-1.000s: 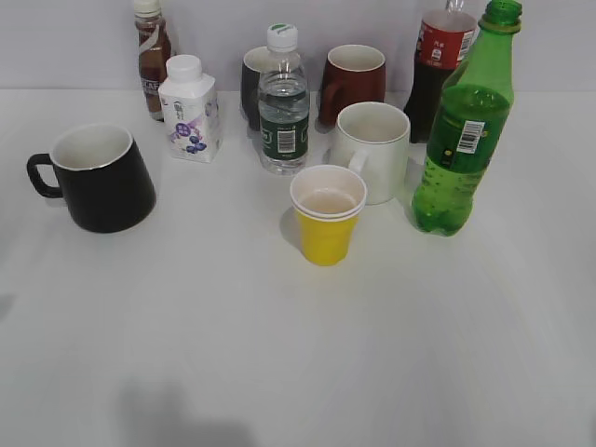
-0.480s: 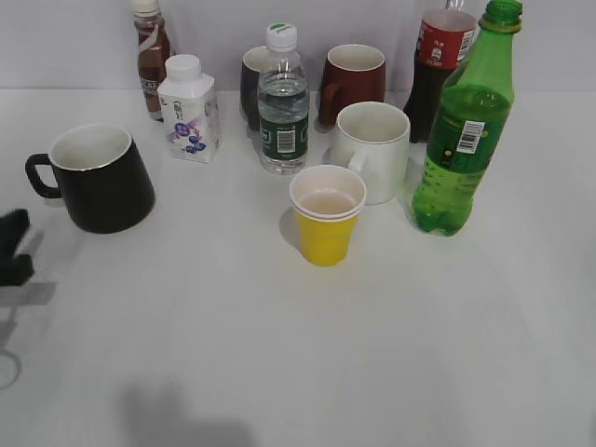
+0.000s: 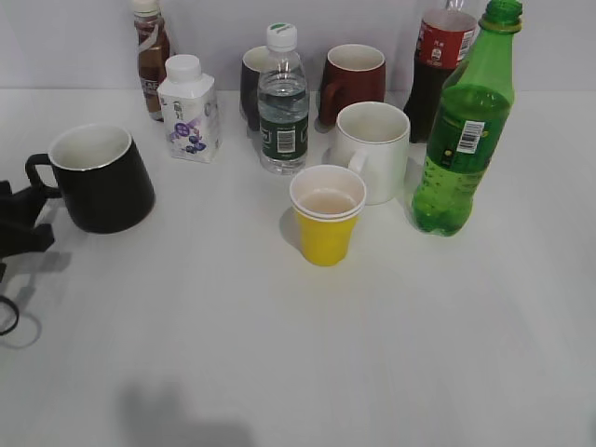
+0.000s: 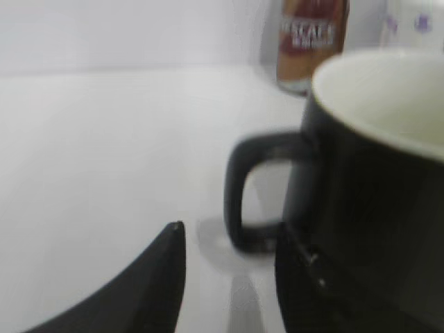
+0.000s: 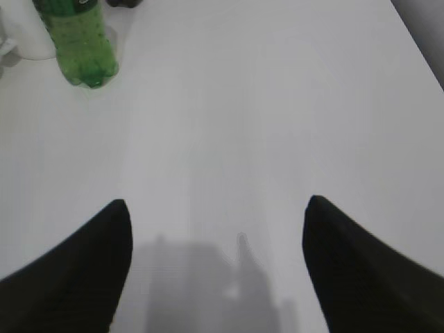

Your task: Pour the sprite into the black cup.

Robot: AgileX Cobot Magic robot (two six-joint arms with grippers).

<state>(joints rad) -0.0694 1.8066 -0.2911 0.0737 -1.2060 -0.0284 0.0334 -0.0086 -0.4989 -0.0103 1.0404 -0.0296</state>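
Note:
The sprite point(image 3: 466, 140), a tall green bottle with its cap on, stands upright at the right of the table; its lower part shows in the right wrist view point(image 5: 80, 41). The black cup point(image 3: 102, 182) stands at the left, handle pointing left. My left gripper point(image 3: 19, 223) is open at the left edge, just left of the handle. In the left wrist view the black cup point(image 4: 374, 180) fills the right side and my left gripper point(image 4: 229, 236) has the handle just ahead of its gap. My right gripper point(image 5: 216, 205) is open and empty over bare table, well short of the sprite.
A yellow paper cup point(image 3: 326, 219) and a white mug point(image 3: 372, 149) stand mid-table. Behind are a water bottle point(image 3: 283, 102), cola bottle point(image 3: 438, 70), dark red mug point(image 3: 354, 79), small dark mug point(image 3: 251, 84), white carton bottle point(image 3: 190, 112) and brown drink bottle point(image 3: 152, 56).
My left gripper has come in from the left edge and moved down toward the black cup's handle. Nothing on the table has moved.

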